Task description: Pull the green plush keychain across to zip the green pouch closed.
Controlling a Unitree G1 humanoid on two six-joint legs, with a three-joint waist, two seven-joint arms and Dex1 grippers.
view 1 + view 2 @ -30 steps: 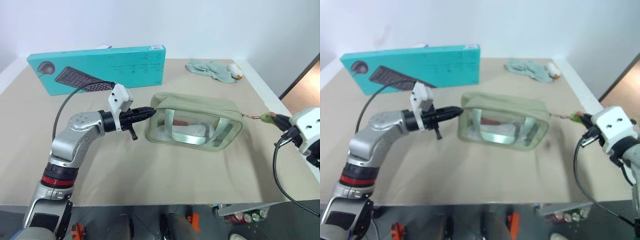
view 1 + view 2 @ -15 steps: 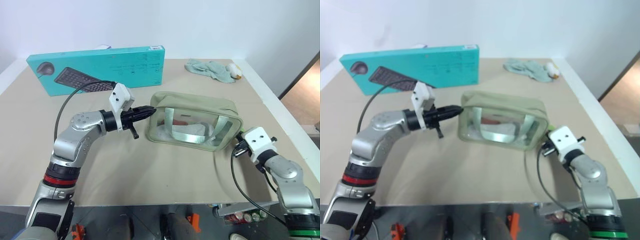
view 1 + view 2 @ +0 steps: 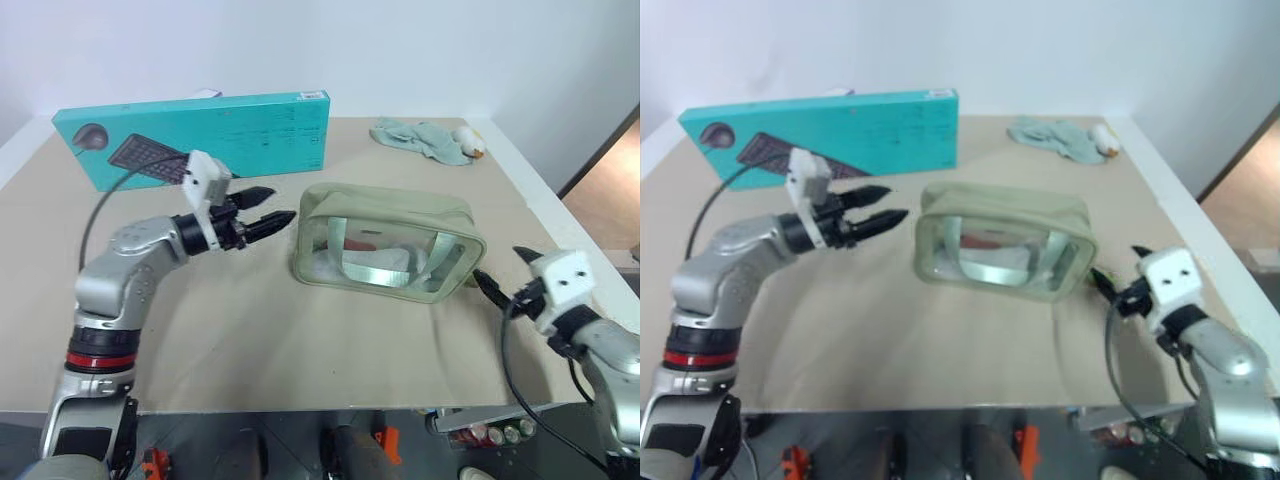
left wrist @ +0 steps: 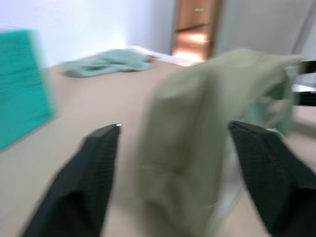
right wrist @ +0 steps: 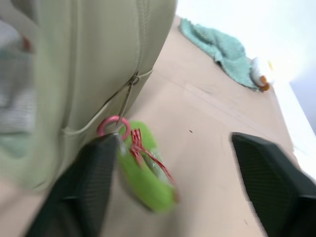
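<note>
Both grippers stand wide, empty: left gripper [image 3: 268, 209] just beside green pouch [image 3: 385, 243], right gripper [image 5: 173, 163] around loose green plush keychain [image 5: 147, 176]. Withdraw gently, avoiding snags.

The pouch [image 3: 385, 245] is pale olive green with clear window sides, and its plush keychain [image 5: 145, 175] is bright green with a pink-red ring. The keyboard box [image 3: 195, 135] is teal; the cloth [image 3: 420, 138] is pale teal.

head stereo pair looks down over table [image 3: 300, 330]; wrist cams close on green pouch [image 4: 207, 123].
</note>
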